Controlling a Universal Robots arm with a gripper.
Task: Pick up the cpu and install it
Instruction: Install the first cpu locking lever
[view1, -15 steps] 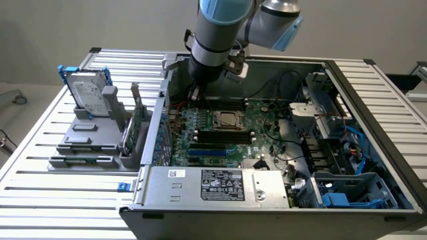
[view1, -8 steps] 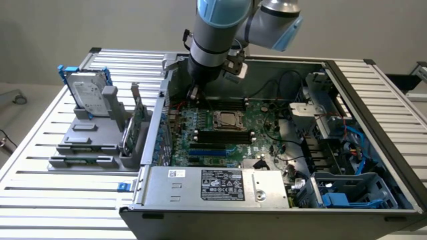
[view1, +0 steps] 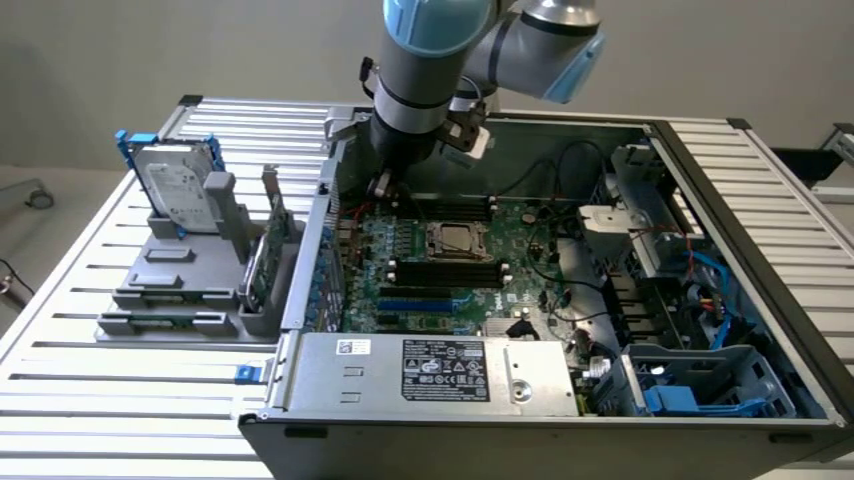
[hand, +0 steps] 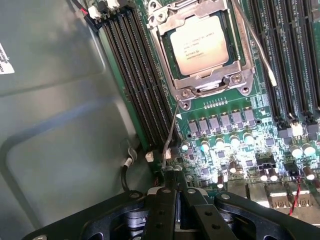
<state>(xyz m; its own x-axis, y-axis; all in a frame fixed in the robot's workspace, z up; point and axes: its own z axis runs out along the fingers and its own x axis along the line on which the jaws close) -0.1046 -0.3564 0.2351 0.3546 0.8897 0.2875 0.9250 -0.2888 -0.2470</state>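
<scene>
— Where did your cpu (hand: 206, 44) lie?
— Flat inside the socket (hand: 243, 80) on the motherboard (hand: 225, 145), its pale top facing up.
— And your pincer (hand: 175, 175)?
— It was closed on nothing, fingers pressed together. It hung apart from the cpu, over the motherboard's edge by the case wall (hand: 60, 125), near the memory slots' (hand: 140, 75) end.

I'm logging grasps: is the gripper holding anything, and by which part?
Nothing is held. The gripper is shut and empty; the cpu lies in its socket, apart from it. The thin socket lever ends right by the gripper.
</scene>
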